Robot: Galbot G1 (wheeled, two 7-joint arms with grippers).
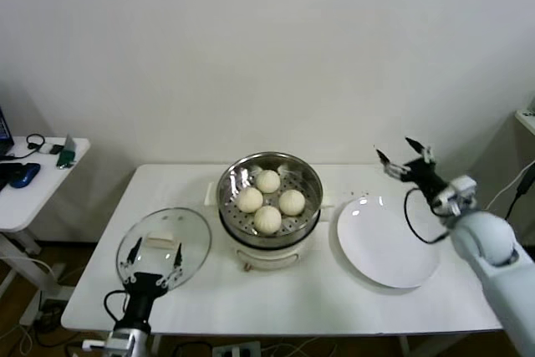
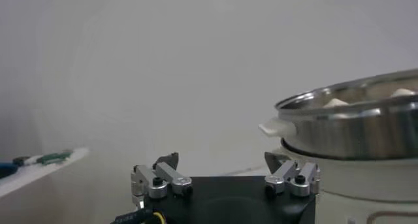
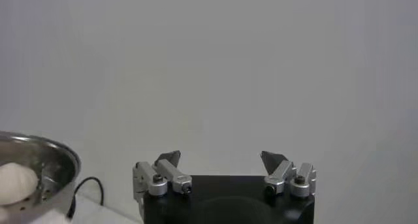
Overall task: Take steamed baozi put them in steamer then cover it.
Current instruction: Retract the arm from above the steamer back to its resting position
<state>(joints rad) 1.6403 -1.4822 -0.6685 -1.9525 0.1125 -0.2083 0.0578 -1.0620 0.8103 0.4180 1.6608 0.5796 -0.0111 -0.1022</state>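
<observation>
With all four buns (image 1: 268,200) already sitting in the steamer (image 1: 269,198) at the middle of the table (image 1: 276,303), the remaining step appears to be placing the lid (image 1: 164,248), which lies flat on the table to the left of the steamer, close to the front-left edge. The left gripper (image 1: 150,271) hovers at the near rim of the lid with its fingers spread and holds nothing; the right gripper (image 1: 405,156) is raised above the far right of the table, beyond the empty plate (image 1: 387,242), likewise spread and empty. The lid is probably glass with a metal rim: rigid, moderately heavy, smooth and breakable, so a grip on the rim or dome is likely to slip. The oblong handle (image 1: 163,242) at its centre is the proper hold; the fingers should close across its narrow width. The buns are likely soft and easily dented, so the lid should descend level, clear of their tops. Open table lies between lid and steamer, giving a short unobstructed path to the right. The lid sits near the table edge, so it should be lifted, not dragged. The steamer rim stands well above the table and must be cleared before lowering.
</observation>
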